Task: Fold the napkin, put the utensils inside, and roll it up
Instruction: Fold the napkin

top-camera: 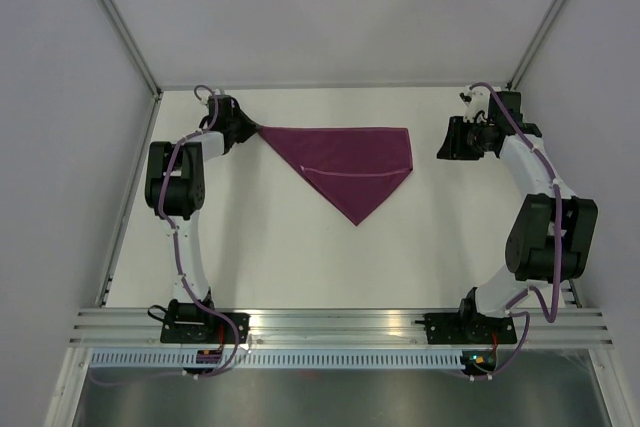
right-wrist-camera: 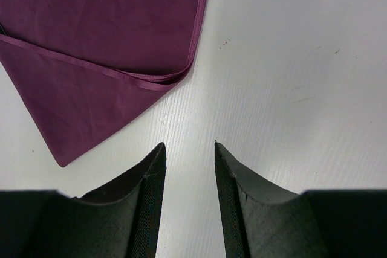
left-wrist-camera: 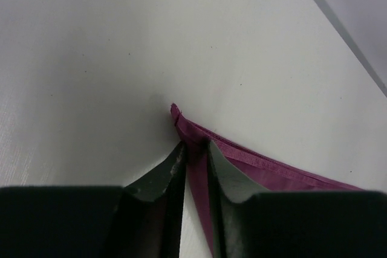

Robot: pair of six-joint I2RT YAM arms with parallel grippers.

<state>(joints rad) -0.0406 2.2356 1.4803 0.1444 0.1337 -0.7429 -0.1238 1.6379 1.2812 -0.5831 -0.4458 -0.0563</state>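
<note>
The left fingers (left-wrist-camera: pixel 158 180) are pinched shut on one corner of the purple napkin (top-camera: pixel 350 162), which lies folded into an uneven four-sided shape on the white worktop (top-camera: pixel 300 257). The right fingers (right-wrist-camera: pixel 148 191) stand slightly apart and hold nothing. They are near the napkin's opposite corner without touching it.

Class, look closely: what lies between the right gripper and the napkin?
Nothing but bare table separates the right gripper from the napkin, shown in the right wrist view.

White tabletop (top-camera: pixel 300 247), plain pale grey walls (top-camera: pixel 330 7), aluminium rail (top-camera: pixel 340 322) along the near edge.
</note>
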